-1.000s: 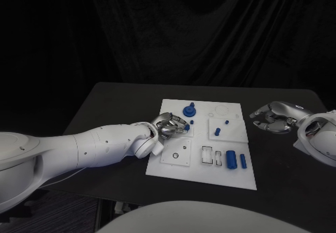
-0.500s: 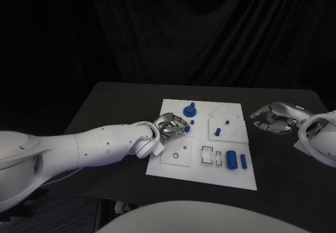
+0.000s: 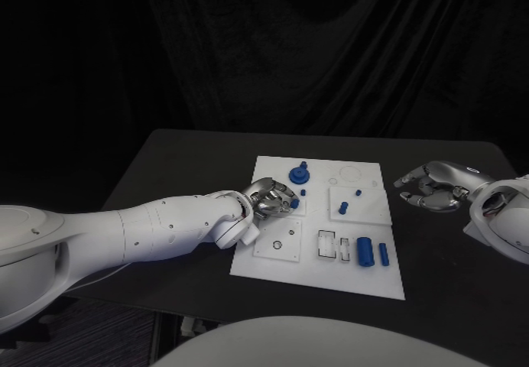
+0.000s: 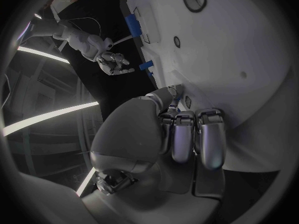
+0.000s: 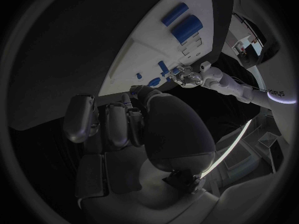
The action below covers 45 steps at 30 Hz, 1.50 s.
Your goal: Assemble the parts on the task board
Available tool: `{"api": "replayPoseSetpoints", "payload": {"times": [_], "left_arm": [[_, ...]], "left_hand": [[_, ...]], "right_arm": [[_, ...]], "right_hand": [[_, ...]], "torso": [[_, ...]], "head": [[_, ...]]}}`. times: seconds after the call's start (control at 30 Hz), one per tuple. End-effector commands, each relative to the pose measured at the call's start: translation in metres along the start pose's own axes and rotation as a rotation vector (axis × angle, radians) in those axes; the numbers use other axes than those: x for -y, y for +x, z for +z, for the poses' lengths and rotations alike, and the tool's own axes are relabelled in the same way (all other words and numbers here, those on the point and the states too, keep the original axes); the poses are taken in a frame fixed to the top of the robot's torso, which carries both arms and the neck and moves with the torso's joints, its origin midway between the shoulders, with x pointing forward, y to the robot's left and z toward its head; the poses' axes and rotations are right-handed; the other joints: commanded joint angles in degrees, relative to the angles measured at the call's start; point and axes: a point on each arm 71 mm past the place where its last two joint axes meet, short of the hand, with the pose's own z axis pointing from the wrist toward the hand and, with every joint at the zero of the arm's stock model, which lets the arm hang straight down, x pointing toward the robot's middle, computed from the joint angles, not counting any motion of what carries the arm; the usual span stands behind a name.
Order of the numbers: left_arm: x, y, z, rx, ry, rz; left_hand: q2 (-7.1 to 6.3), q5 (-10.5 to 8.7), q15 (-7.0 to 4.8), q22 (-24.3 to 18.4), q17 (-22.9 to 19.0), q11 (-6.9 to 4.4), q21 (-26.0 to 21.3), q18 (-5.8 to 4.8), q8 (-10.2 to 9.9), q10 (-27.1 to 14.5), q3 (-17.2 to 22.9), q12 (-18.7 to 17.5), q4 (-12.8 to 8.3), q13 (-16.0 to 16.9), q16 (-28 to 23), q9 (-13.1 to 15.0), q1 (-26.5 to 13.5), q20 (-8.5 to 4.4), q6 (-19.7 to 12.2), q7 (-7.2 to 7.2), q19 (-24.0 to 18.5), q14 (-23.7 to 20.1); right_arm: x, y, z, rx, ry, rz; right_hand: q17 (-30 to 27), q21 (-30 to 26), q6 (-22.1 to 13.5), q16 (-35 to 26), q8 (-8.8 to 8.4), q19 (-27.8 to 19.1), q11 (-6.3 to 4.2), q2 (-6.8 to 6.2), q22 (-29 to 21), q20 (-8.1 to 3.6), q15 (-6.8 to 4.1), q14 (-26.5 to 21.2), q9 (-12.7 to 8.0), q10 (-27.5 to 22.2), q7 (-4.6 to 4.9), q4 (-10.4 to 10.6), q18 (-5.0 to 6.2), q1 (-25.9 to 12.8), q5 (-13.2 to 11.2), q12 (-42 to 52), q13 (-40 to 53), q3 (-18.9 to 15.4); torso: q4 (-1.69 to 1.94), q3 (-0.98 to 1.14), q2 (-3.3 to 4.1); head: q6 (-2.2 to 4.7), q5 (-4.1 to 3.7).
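Observation:
The white task board (image 3: 319, 271) lies mid-table. My left hand (image 3: 269, 197) hovers over its left part with fingers curled, pinching a small blue part (image 3: 296, 203) at the fingertips (image 4: 187, 134). On the board stand a blue knob (image 3: 297, 174) and a blue peg (image 3: 343, 206). A thick blue cylinder (image 3: 364, 250) and a thinner blue bar (image 3: 382, 254) lie near the front right. My right hand (image 3: 433, 187) hangs over the black table just off the board's right edge, fingers bent but apart, holding nothing; it shows as (image 4: 112, 62) in the left wrist view.
Two rectangular slots (image 3: 327, 243) and a small ring hole (image 3: 276, 245) sit in the board's front part. Small blue studs (image 3: 357, 191) stand near the far middle. Black table (image 3: 176, 176) surrounds the board on all sides.
My left hand has stayed still over the board with the small part. The right hand has stayed put.

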Motion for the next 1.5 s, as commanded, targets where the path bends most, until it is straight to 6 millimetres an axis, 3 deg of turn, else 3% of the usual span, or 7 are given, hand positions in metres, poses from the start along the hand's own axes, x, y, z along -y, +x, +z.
{"api": "replayPoseSetpoints", "payload": {"times": [0.03,1.07,1.5], "left_arm": [[-0.0476,0.0116,-0.0106,-0.040,-0.262,0.005],[-0.0525,0.0114,-0.0114,-0.057,-0.283,0.005],[-0.0464,0.0145,-0.0101,-0.078,-0.206,0.000]], "left_hand": [[-0.43,0.22,0.15,14.0,15.1,0.32,0.0,-9.02,-0.4,6.0,0.3,-0.3,0.1,14.9,0.1,5.1,-0.2,0.45,-0.5,-0.10,4.1,5.9],[-0.60,0.09,0.38,13.9,15.1,0.47,-0.1,-8.96,-1.8,6.0,1.6,-0.3,-0.4,14.9,0.1,3.6,-0.9,0.76,-4.5,0.15,4.0,5.9],[-1.69,-0.80,0.27,13.9,15.1,0.33,-0.3,-8.93,-3.5,6.0,1.6,-0.3,-0.5,14.9,0.1,1.7,-1.5,0.71,-7.7,-0.04,3.9,5.9]], "right_arm": [[0.0012,0.0018,-0.0007,-0.013,0.017,-0.002],[0.0019,0.0027,-0.0009,-0.019,0.020,-0.003],[0.0012,0.0026,-0.0019,-0.016,0.018,-0.001]], "right_hand": [[0.0,-0.4,-0.4,-0.1,-0.17,-0.3,0.06,0.15,8.7,-0.15,0.12,1.7,-0.1,-0.5,0.03,-0.1,1.11,0.2,-0.1,-0.2,6.7,0.2],[-0.1,-0.5,-0.5,-0.2,-0.15,-0.3,0.01,0.08,8.7,-0.19,0.07,1.7,-0.1,-0.7,0.00,-0.4,1.13,0.4,-0.2,-0.5,6.4,0.4],[-0.1,-0.5,-0.7,-0.2,-0.16,-0.2,-0.02,-0.06,8.7,-0.23,0.04,1.7,-0.2,-0.8,-0.03,-0.8,1.13,0.5,-0.2,-0.7,6.2,0.5]], "torso": [[-0.02,0.04,0.06],[0.01,-0.01,-0.01],[-0.04,0.03,-0.03]], "head": [[-0.01,0.04],[-0.01,0.25],[-0.01,0.25]]}}
